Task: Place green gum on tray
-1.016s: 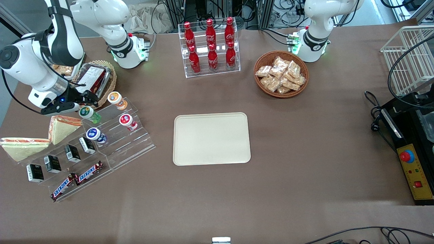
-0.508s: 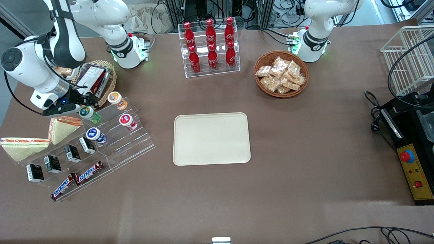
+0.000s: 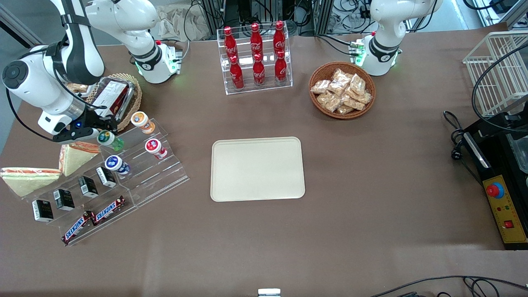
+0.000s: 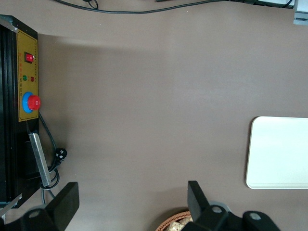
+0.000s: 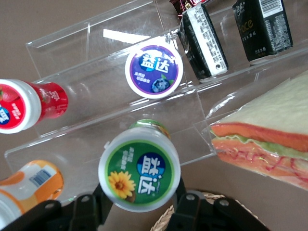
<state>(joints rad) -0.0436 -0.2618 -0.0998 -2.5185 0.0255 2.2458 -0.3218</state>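
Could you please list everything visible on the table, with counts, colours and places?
green gum: 1, green, clear stand, between the fingers
other gum bottles: 3, orange, red, blue-lidded, same stand
tray: 1, cream, table centre
cola bottles: 6, red, clear rack
snack basket: 1, wicker, near the parked arm
sandwiches: 2, beside the stand
black cartons: 4, stand
Snickers bars: 2, lowest step
control box: 1, yellow-black, table edge
gripper: 1, black, at the green gum

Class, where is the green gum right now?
The green gum stands on the clear stepped rack, above the blue-lidded bottle, between the gripper fingers, toward the working arm's end.
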